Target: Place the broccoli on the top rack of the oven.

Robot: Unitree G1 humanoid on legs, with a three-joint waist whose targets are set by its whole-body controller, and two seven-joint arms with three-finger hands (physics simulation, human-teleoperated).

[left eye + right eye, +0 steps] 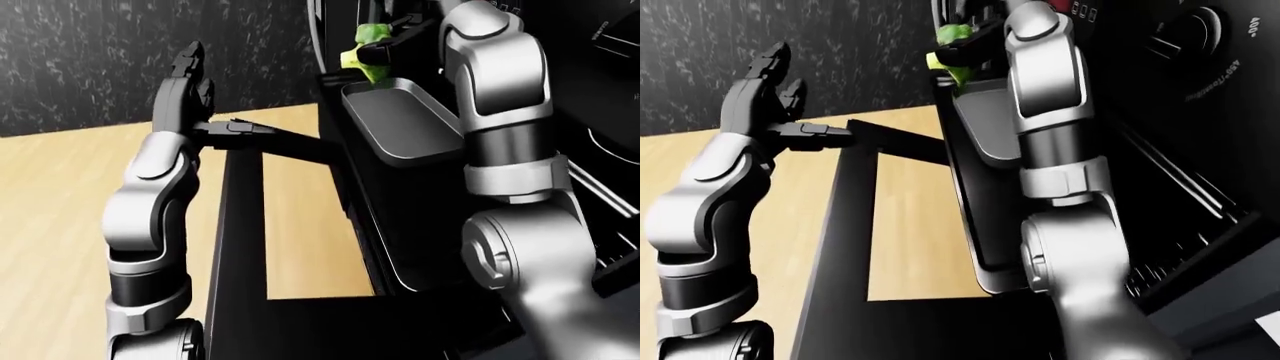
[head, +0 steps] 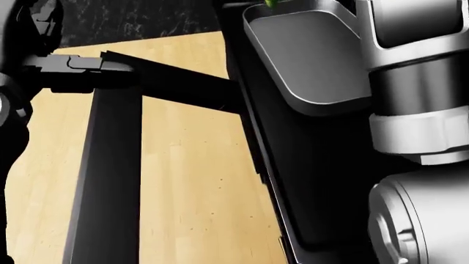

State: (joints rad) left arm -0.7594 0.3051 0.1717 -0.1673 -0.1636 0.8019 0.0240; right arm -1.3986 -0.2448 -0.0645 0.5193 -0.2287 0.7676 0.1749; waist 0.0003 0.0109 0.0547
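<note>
One broccoli point(image 1: 368, 52), at the top of the left-eye view, just above the far end of a grey metal tray point(image 1: 400, 127). It looks roughly upright: darker green head up, paler yellow-green part below, though its long axis is hard to tell because it is small and partly hidden. The right hand point(image 1: 395, 41) holds it, dark fingers point(image 1: 378, 51) closed round it from the right.

One tray, shallow with rounded corners, and the part in view holds nothing. The broccoli sits at or just over its far rim; touching or not cannot be told. The tray rests inside the open oven point(image 1: 1200, 187), and which rack carries it is not clear. Wire rack bars point(image 1: 1180, 187) show to the right of the right arm in the right-eye view. Two round knobs point(image 1: 1200, 34) show on the dark panel at upper right.

One oven door point(image 1: 235, 247), dropped open, a black frame with the wood floor point(image 1: 60, 210) seen through its window. The left hand point(image 1: 185, 82) stands raised at the door's far left corner, fingers apart and pointing up, beside the door handle point(image 1: 240, 129); contact cannot be told. A dark speckled wall point(image 1: 100, 52) fills the upper left.
</note>
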